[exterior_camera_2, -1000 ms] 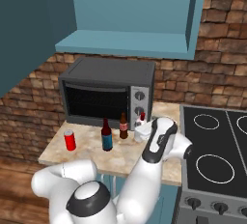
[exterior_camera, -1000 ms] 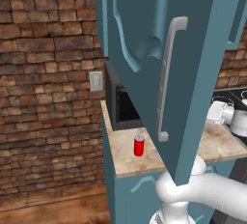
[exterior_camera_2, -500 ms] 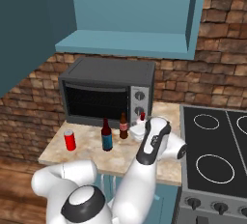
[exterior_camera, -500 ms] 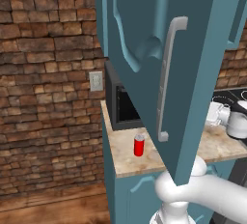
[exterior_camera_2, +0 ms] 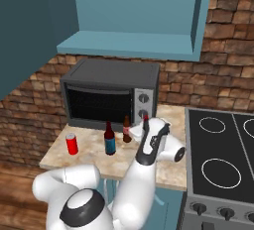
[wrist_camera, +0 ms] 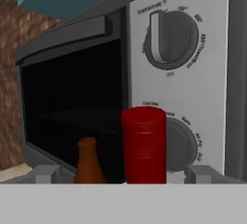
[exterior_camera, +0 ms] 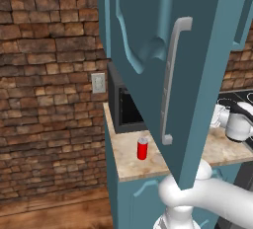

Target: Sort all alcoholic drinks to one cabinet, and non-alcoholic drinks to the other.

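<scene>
With the jaws of my gripper (wrist_camera: 123, 172) spread wide, the slim pale bottle with the small red cap (wrist_camera: 143, 146) stands between them on the counter in front of the toaster oven; I'd descend to its body before closing.

Red cap (wrist_camera: 143, 143) close, centre; brown bottle neck (wrist_camera: 88, 162) left of it; toaster oven (wrist_camera: 72, 107) w/ two knobs behind.

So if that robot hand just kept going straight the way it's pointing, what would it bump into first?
Most likely the red cap of the pale bottle, dead ahead between the open hand's fingers. Behind it stands the toaster oven's knob panel, though the depth is hard to judge.
</scene>
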